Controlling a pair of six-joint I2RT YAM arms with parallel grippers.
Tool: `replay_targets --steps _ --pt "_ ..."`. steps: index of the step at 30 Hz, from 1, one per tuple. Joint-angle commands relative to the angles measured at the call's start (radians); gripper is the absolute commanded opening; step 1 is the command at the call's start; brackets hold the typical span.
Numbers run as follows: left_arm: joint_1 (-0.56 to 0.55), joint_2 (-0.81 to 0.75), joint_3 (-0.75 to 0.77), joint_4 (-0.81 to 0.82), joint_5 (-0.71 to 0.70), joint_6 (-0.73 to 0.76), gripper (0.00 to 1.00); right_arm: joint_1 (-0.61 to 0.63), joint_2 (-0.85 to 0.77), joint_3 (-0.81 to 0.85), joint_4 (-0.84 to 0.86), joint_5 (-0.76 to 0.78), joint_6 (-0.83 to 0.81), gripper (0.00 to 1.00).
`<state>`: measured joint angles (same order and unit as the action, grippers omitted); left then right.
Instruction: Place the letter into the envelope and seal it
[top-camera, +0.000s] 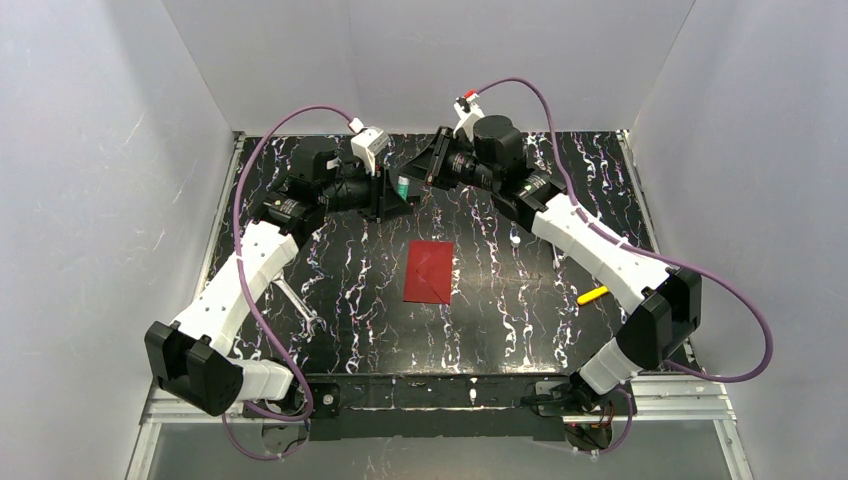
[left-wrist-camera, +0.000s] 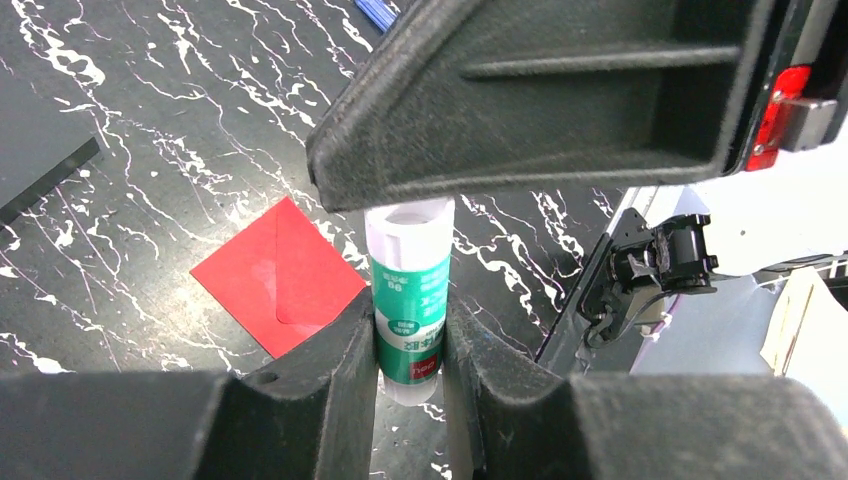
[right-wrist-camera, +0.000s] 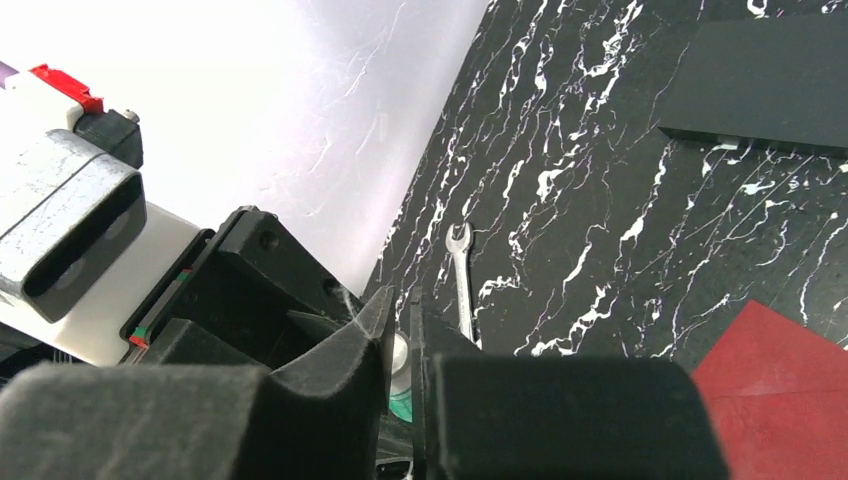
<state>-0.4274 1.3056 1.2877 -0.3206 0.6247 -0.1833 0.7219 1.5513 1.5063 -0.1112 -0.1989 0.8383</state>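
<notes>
Well, my left pincer (left-wrist-camera: 410, 325) was clamped on the lower body of the glue stick (left-wrist-camera: 410, 270), holding it above the table (top-camera: 520, 310) with its white cap end turned toward my right pincer (right-wrist-camera: 400, 335). I judged that to be the reason for the pose: one side steadied the tube so the other could take the cap off, ready for gluing the flap. My right pincer's jaws stood nearly together, with the cap showing in the slit between them. Whether they actually pinched it I could not tell.

The envelope (top-camera: 428, 271) lay flat in the middle of the table, well apart from both pincers, its flap folded down as far as I could see. The letter I could not see anywhere; it may have been inside.

Room was tight only where the two pincers met, toward the far edge of the table. A wrench (top-camera: 300, 306) lay left of the envelope, a yellow pen-like thing (top-camera: 592, 295) lay right of it, and a black block (right-wrist-camera: 770, 85) sat apart too. The way down to the envelope looked open.
</notes>
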Motion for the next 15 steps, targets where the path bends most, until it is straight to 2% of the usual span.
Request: replay_targets --steps 1,2,4,6,8,10,11,15 --pt "-0.001 -0.007 0.055 -0.030 0.017 -0.001 0.00 -0.001 -0.002 0.048 0.031 -0.075 -0.019 0.17" --pt "-0.001 -0.005 0.061 -0.034 0.018 -0.004 0.00 -0.001 -0.006 0.044 0.043 -0.097 -0.020 0.24" --pt "-0.001 -0.007 0.064 -0.027 0.022 -0.009 0.00 -0.001 -0.013 0.040 0.047 -0.118 -0.022 0.42" --pt "-0.001 -0.005 0.065 -0.025 0.027 -0.010 0.00 -0.001 -0.020 0.028 0.053 -0.129 -0.021 0.52" --pt "-0.001 0.001 0.070 -0.029 0.031 -0.009 0.00 -0.001 -0.022 0.015 0.073 -0.137 -0.011 0.56" --pt "-0.001 0.004 0.072 -0.031 0.034 -0.009 0.00 -0.001 -0.021 0.005 0.100 -0.144 0.005 0.55" --pt "-0.001 0.005 0.072 -0.031 0.035 -0.008 0.00 -0.001 -0.018 0.007 0.102 -0.143 0.007 0.51" --pt "-0.001 0.002 0.076 -0.035 0.035 -0.008 0.00 -0.001 -0.020 0.001 0.099 -0.123 0.004 0.25"
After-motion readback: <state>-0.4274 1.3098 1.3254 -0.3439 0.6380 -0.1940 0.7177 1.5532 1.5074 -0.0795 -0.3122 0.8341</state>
